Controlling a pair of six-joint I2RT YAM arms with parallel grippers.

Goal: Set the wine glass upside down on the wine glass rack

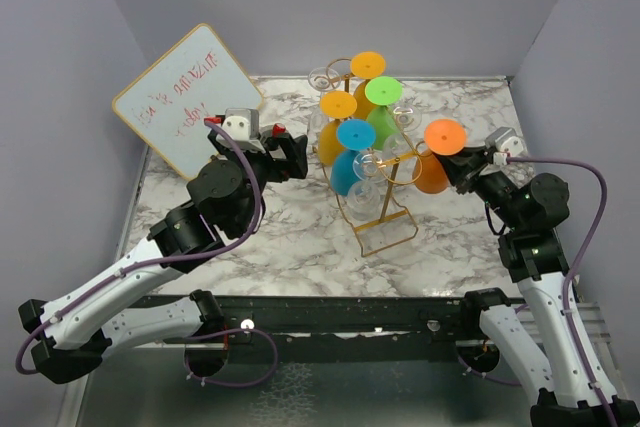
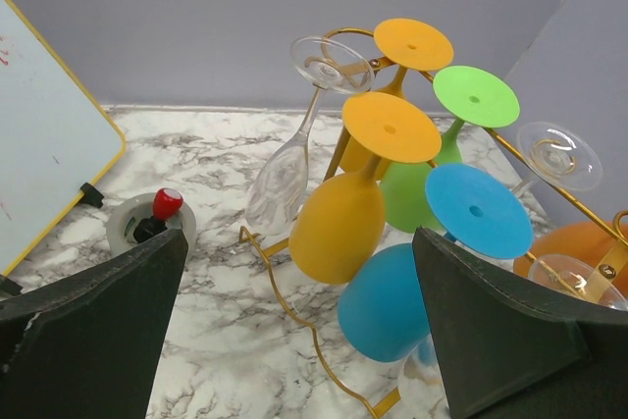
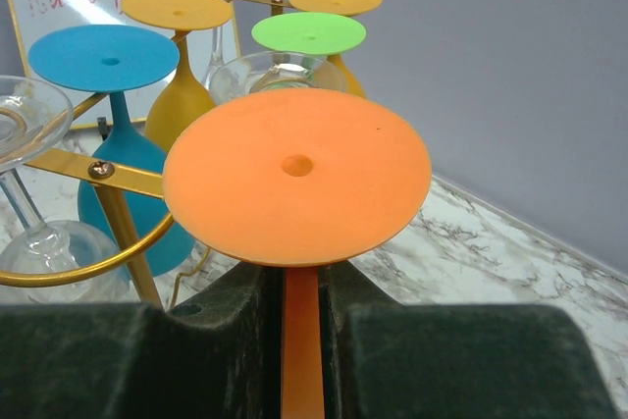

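Lilac-grey walls (image 1: 400,7) enclose a marble-patterned worktop (image 1: 280,237), with a yellow-framed whiteboard (image 1: 185,97) bearing red handwriting propped at the rear left. The wine glass rack (image 1: 397,157), a thin gold wire frame on a rectangular wire base, stands upright near the centre of the worktop. Several glasses hang on it inverted, feet uppermost: a blue glass (image 1: 355,134) on the near side, a green glass (image 1: 383,92) behind it, two amber-yellow glasses (image 1: 338,104) (image 1: 368,63) towards the rear, and clear glasses (image 1: 322,77) among them. The orange wine glass (image 1: 444,136) is at the right-hand end of the rack, also inverted, with its round foot on top and its bowl hanging below, close against the end of a gold arm. The right claw (image 1: 462,169) is closed on this glass, and the right wrist view shows the orange stem clamped upright between the two dark fingers (image 3: 196,360), directly beneath the foot. Whether the stem is seated in a hook of the rack cannot be determined from any view. The left claw (image 1: 290,152) is held just to the left of the rack, above the worktop, its jaws spread wide and gripping nothing. Its wrist view looks between the fingers at the hanging blue and amber-yellow bowls. No contact between the left claw and the rack is visible.
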